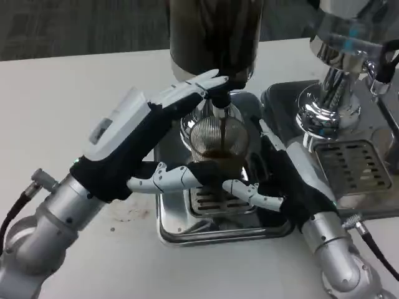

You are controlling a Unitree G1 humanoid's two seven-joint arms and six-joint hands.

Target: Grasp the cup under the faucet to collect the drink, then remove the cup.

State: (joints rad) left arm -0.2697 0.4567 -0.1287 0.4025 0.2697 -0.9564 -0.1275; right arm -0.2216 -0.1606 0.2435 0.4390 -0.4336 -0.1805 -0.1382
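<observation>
Head view, and the drink is pouring: a dark stream is falling from the faucet (219, 107) straight into the clear ribbed cup (218, 142), which is standing over the slotted grille of the metal drip tray (187, 232). Dark liquid is gathering in the lower part of the cup. The left hand (146, 134) is reaching in from the left, its upper fingers (193, 87) stretching up against the tap at the foot of the dark dispenser (215, 37), while its lower fingers (171, 179) are lying beside the cup's base. The right hand (280, 184) is coming in from the right, its fingers (255, 194) spread open beside the cup, not holding it. Off to the right, a second, chrome dispenser (330, 93) is standing on its own grilled tray (355, 165), all on the white table (62, 99).
</observation>
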